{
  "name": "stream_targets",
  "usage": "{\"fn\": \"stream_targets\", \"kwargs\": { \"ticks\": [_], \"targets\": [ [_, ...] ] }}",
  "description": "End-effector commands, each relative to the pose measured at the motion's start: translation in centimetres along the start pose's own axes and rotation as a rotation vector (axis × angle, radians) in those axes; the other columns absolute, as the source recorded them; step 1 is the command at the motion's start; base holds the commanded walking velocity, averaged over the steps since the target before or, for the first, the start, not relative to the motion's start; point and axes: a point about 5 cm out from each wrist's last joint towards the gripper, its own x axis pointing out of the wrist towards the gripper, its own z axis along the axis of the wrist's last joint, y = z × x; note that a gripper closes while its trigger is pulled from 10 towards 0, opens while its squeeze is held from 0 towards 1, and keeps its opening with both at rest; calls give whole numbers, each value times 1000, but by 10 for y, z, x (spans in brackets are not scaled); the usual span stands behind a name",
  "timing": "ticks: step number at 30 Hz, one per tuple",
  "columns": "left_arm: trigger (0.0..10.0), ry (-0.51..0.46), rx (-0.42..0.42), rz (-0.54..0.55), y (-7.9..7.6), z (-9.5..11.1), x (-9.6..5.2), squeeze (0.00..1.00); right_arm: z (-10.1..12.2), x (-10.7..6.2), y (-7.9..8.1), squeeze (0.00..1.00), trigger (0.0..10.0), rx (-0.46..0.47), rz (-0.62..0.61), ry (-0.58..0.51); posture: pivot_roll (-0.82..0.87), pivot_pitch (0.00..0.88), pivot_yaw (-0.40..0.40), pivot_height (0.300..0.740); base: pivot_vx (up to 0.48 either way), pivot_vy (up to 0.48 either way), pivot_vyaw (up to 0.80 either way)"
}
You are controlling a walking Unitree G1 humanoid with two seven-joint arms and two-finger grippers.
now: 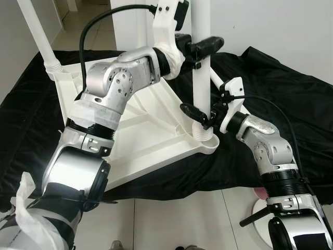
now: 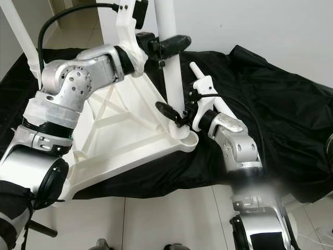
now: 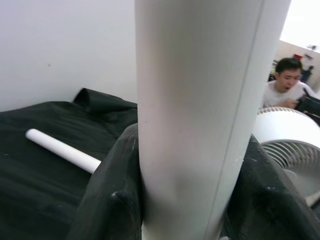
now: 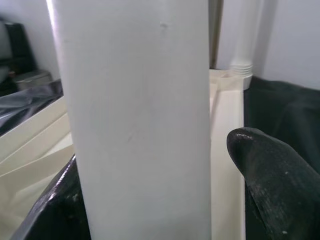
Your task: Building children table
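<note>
Two grippers: both are at one upright white leg (image 1: 201, 62), the left gripper (image 1: 200, 49) high up, the right gripper (image 1: 200, 117) low near the socket.
Black cloth (image 1: 281, 104): it covers the surface under the whole job, with a loose white leg (image 3: 62, 150) lying on it beyond the work.
Table panel (image 1: 156, 130): the white ribbed underside faces up and lies flat on the cloth; another leg (image 1: 39, 36) stands in the far left corner.
Leg in hand: it stands nearly vertical in the near right corner socket (image 1: 205, 136), its foot at the threaded collar.
Left jaws: closed around the leg's shaft, a black finger on each side in the left wrist view.
Right jaws: set on either side of the leg just above the collar; they are open around it, with a gap between the leg and one finger.
Step in hand: seating this leg in its corner socket, by my reading.
How to do it well: keep the shaft plumb over the socket so the thread does not cross, let the low grip steer the foot while the high grip steadies, and press straight down so the panel does not slide on the cloth.
Person (image 3: 285, 90): sits in the background behind a white fan (image 3: 287, 145), well apart from the work.
</note>
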Motion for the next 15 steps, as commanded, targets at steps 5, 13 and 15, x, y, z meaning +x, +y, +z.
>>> {"fn": "stream_targets", "kwargs": {
  "ticks": [5,13,15],
  "targets": [
    [10000,-10,41,43,-2,5,6,0,2,5,8,0,10000,-40,-74,-20,-52,33,-15,740,0,0,0],
    [10000,-52,169,221,2,6,13,0,-11,20,28,0,10000,-116,-290,38,-53,36,-7,740,0,0,0],
    [10000,-66,183,241,1,7,15,0,-14,23,31,0,10000,-131,-337,56,-53,37,-6,740,0,0,0]
  ]
}}
